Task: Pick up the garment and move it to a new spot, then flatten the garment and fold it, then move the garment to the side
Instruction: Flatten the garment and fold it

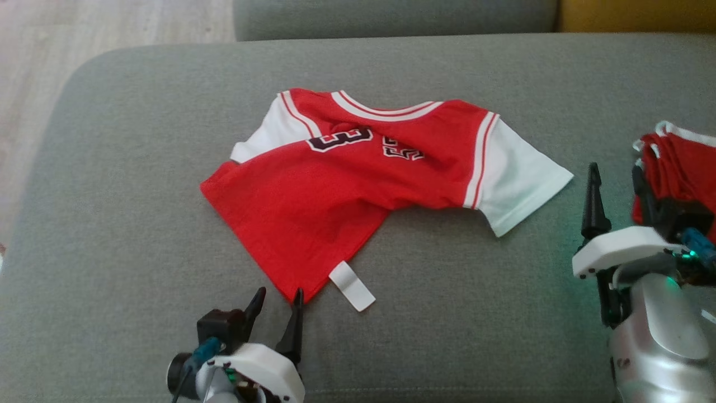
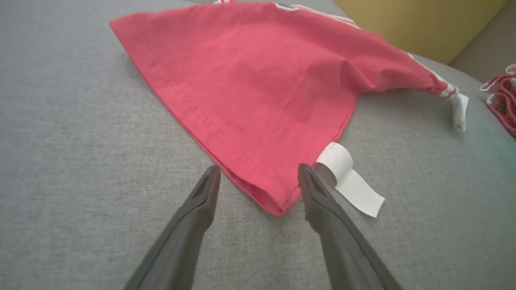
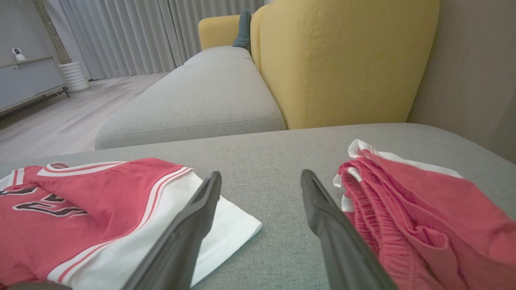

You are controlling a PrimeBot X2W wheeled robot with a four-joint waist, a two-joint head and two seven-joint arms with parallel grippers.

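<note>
Shirt: the red shirt (image 1: 358,184) with white sleeves is lying crumpled on the grey cushion (image 1: 112,168), its collar facing away from the robot and its body skewing toward the robot's left, so it is not yet lying flat.

Hem corner: the nearest corner of the hem (image 2: 278,203) is pointing straight at the robot, which is probably why the left arm is working there; it is the easiest bit of cloth to reach.

Label: a white label (image 1: 351,286) is sticking out from under the hem, just beside that corner.

Left claw: the left claw (image 2: 258,181) is sitting low over the cushion with its fingers spread wide, one on each side of the hem corner, gripping nothing. The corner is lying between the fingers, so they look lined up for a pinch.

Right claw: the right claw (image 3: 261,183) is also standing wide and holding nothing, hovering over bare cushion between the shirt's white sleeve (image 3: 225,225) and a second red garment (image 3: 423,217). It appears to be waiting near the sleeve side.

Second garment: this bunched red and white pile is lying well apart from the shirt at the robot's right.

Stage: judging by the creases, flattening is the work in hand, with folding not yet begun.

Risk: the pinch may be catching the label rather than the cloth.
</note>
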